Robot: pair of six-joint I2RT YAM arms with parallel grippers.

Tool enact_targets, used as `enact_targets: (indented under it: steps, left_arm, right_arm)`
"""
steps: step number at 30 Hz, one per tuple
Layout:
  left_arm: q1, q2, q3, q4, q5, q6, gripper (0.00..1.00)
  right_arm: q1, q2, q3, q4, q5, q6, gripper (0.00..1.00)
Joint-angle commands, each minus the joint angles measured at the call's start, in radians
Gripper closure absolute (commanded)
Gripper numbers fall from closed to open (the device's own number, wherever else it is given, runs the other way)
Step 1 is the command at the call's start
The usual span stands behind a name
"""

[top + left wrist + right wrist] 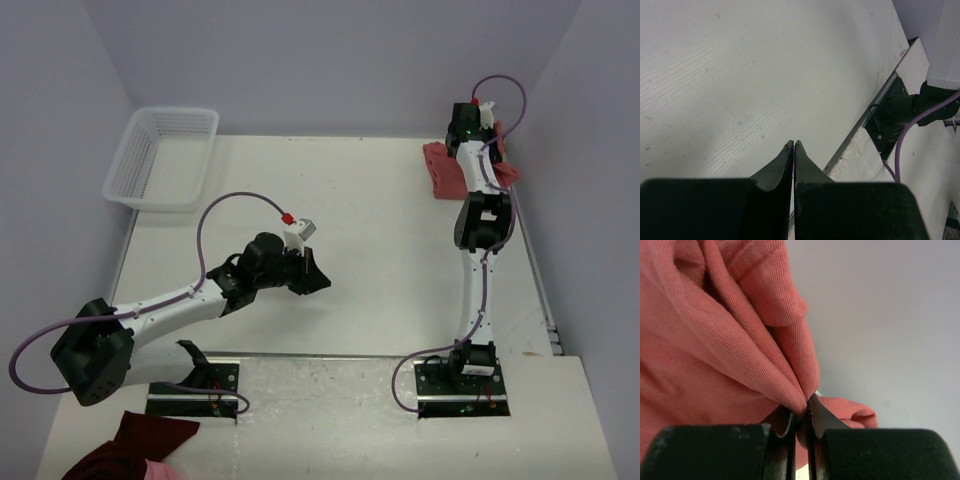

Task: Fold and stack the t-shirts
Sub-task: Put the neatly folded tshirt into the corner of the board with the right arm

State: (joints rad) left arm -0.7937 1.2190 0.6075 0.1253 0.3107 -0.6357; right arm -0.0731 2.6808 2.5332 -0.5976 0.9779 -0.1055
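At the far right corner of the desk [380, 230], the right gripper [801, 412] is pinching a fold of the bunched salmon-red t-shirt [715, 340]; the left gripper [793, 145] is hovering mid-desk, jaws pressed together, empty.

You have the basket [165, 155] at the far left corner of the table [380, 260]. The t-shirt [440, 170] is heaped at the far right edge, a fold of it between the fingers of the right gripper [801, 412]. Your left gripper [318, 272] sits over the table, left of centre. A cloth bundle [135, 450] lies at the near left, nearer you than the left arm's base.
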Motion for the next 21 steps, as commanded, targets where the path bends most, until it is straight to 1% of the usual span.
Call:
enact_targets:
  steps: [1, 2, 3, 4, 5, 6, 7, 8, 14, 17, 19, 20, 21]
  left_arm:
    - [-0.002, -0.007, -0.003, 0.019, 0.019, 0.004, 1.00]
    - [-0.002, -0.006, -0.002, 0.017, 0.021, 0.005, 1.00]
    - [-0.004, -0.007, -0.002, 0.017, 0.019, 0.005, 1.00]
    - [-0.004, -0.006, -0.002, 0.016, 0.019, 0.007, 1.00]
    - [-0.002, -0.006, 0.000, 0.014, 0.019, 0.007, 1.00]
    - [-0.004, -0.004, 0.000, 0.014, 0.019, 0.007, 1.00]
    - [-0.002, -0.004, 0.001, 0.013, 0.021, 0.007, 1.00]
    - [-0.004, -0.006, 0.003, 0.013, 0.019, 0.007, 1.00]
    - [-0.004, -0.015, 0.015, 0.007, 0.016, -0.002, 1.00]
    - [-0.022, -0.027, 0.014, 0.005, -0.022, -0.012, 1.00]
    - [-0.036, -0.027, 0.015, 0.001, -0.039, -0.010, 1.00]
    - [-0.039, -0.029, 0.015, -0.007, -0.056, -0.010, 1.00]
    - [-0.044, -0.030, 0.015, -0.010, -0.064, -0.012, 1.00]
  right_arm:
    - [0.006, -0.012, 0.033, 0.041, 0.002, -0.011, 0.97]
    - [0.004, -0.010, 0.033, 0.041, -0.001, -0.014, 0.92]
    - [0.004, -0.009, 0.035, 0.042, -0.001, -0.016, 0.75]
    - [0.004, -0.007, 0.038, 0.044, 0.004, -0.017, 0.60]
    - [0.004, -0.007, 0.039, 0.044, 0.004, -0.019, 0.51]
    - [0.004, -0.009, 0.042, 0.045, 0.002, -0.019, 0.31]
    - [0.004, -0.012, 0.042, 0.045, 0.007, -0.017, 0.23]
    - [0.004, -0.024, 0.044, 0.051, 0.007, -0.023, 0.20]
    - [0.012, -0.122, 0.006, 0.041, 0.004, -0.004, 0.17]
    - [0.022, -0.168, 0.006, -0.004, -0.013, 0.015, 0.16]
    - [0.041, -0.194, 0.016, -0.065, -0.031, 0.038, 0.16]
    - [0.048, -0.208, 0.012, -0.092, -0.048, 0.068, 0.16]
    - [0.061, -0.248, 0.007, -0.131, -0.147, 0.096, 0.15]
